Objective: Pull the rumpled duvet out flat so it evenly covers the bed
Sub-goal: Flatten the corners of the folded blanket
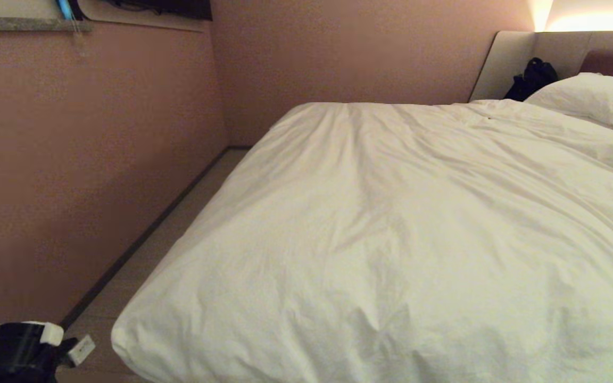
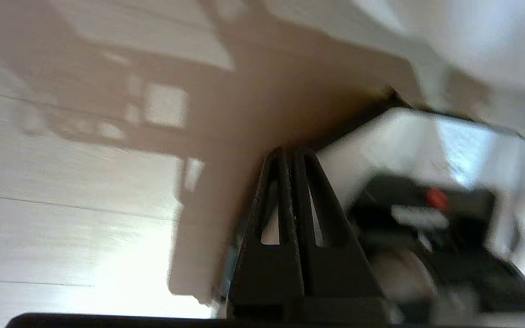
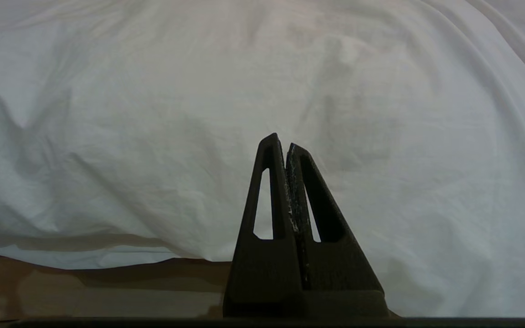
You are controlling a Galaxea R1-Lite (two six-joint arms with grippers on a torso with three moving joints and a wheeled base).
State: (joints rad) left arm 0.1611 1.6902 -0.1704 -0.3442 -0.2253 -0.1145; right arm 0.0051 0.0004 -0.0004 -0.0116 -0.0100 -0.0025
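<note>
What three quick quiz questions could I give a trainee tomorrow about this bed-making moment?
1. True or false: the puffy white creased duvet is clamped in the left gripper.
2. What lies at the padded beige headboard end? A) plump white pillow and black bag B) folded towels C) a laptop
3. How do the right gripper's fingers stand?

Key: 1. False, it is shut on nothing, over the pale floor. 2. A. 3. Shut, empty, pointing at the duvet.
</note>
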